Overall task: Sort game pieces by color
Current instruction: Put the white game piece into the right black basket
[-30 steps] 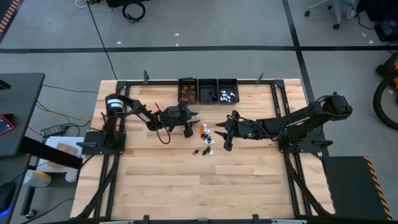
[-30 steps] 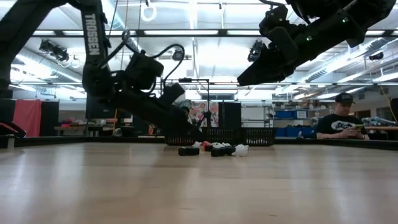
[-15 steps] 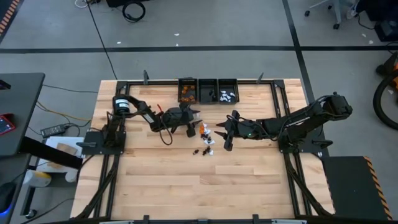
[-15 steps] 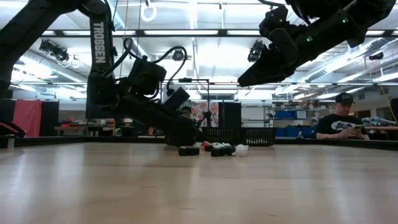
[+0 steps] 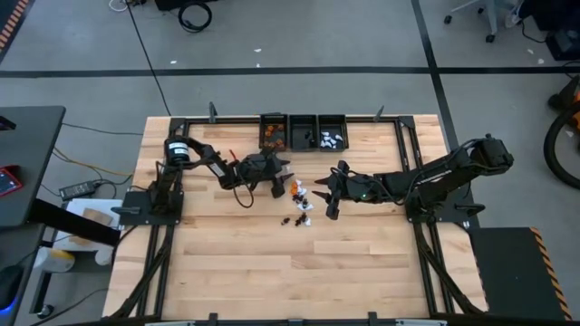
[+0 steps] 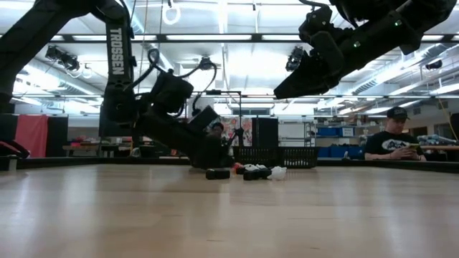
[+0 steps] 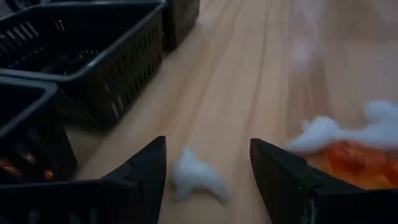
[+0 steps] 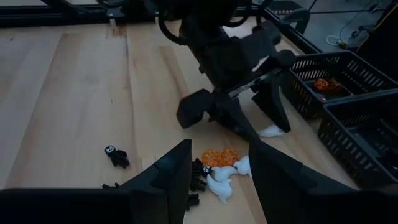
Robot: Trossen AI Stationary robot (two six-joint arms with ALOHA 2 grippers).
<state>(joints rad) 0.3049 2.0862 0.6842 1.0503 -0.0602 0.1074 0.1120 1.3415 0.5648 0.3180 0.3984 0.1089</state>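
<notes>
White piece point(image 7: 194, 179) lies on the wooden table point(image 5: 236, 263) between the spread fingers of the left pincer point(image 7: 208, 177), low near the far bins point(image 5: 303, 132) (orange bits in the leftmost). The remaining game pieces point(image 5: 300, 204) cluster mid-table, just right of it. Right pincer point(image 8: 214, 171) hovers right of the cluster, parted, holding nothing.
</notes>
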